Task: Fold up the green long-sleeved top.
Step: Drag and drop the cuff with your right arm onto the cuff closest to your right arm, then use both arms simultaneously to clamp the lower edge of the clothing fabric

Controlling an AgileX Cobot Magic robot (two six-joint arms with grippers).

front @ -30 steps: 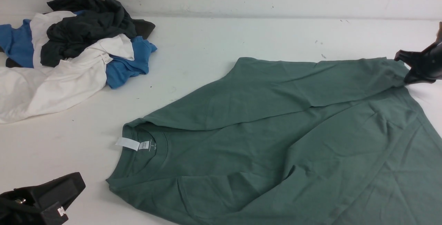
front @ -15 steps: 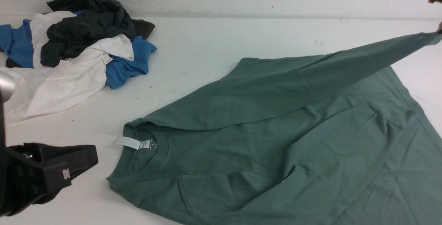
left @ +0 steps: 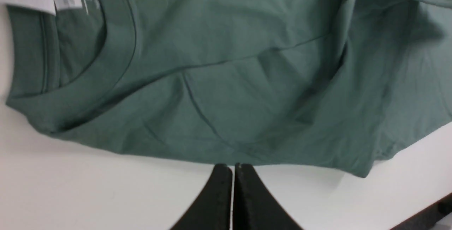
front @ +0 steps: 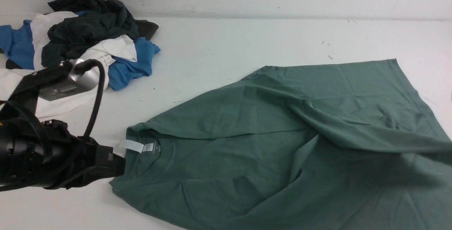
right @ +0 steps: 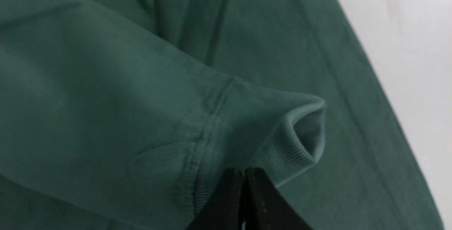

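A large sage-green knit long-sleeved top (front: 268, 159) lies spread over the white desk (front: 219, 46). It fills the lower right half of the front view, and its lower edge runs out of the bottom of the frame. Its round ribbed neck (front: 166, 154) points toward the lower left, with a white label (front: 131, 146) sticking out of the collar.

One long sleeve (front: 370, 134) is drawn in a raised, blurred band across the body toward the right edge of the frame. The right pincer (right: 244, 173) does not appear in the front view. Its own wrist camera shows the jaws clenched on the sleeve's ribbed cuff (right: 282, 152), whose open end curls just past the tips.

The left pincer (front: 122, 166) comes in from the lower left of the front view, its black tip held well above the top's edge just below the collar. In its wrist camera the left pincer (left: 233, 169) is pressed together with nothing between the jaws, in line with the very border of the cloth. It does not touch the fabric.

A heap of clothes sits in the upper left of the front view, well apart from the top. A crumpled dark charcoal garment (front: 88, 29) lies on top of it, above a bright blue garment (front: 129, 69) and a white garment (front: 63, 82).
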